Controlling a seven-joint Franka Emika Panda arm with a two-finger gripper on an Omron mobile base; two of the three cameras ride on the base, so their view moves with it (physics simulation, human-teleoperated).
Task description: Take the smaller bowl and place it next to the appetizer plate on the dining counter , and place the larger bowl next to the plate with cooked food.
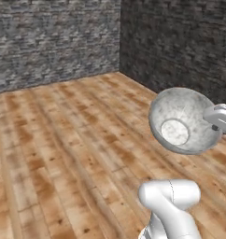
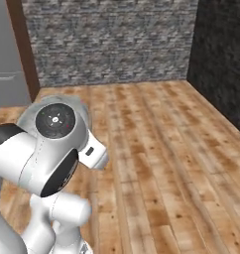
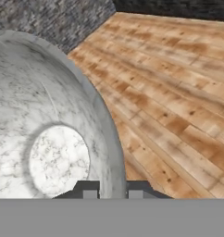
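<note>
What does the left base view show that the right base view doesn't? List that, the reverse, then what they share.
Left base view: the larger bowl with its inside and pale bottom facing the camera. Right base view: a grey panel and brown frame at left; the arm's joint hides most of the bowl. Shared: wooden floor, stone walls.

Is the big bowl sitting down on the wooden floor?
No, the larger bowl hangs tipped on its side in the air, pinched at its rim by the gripper, well above the floor.
</note>
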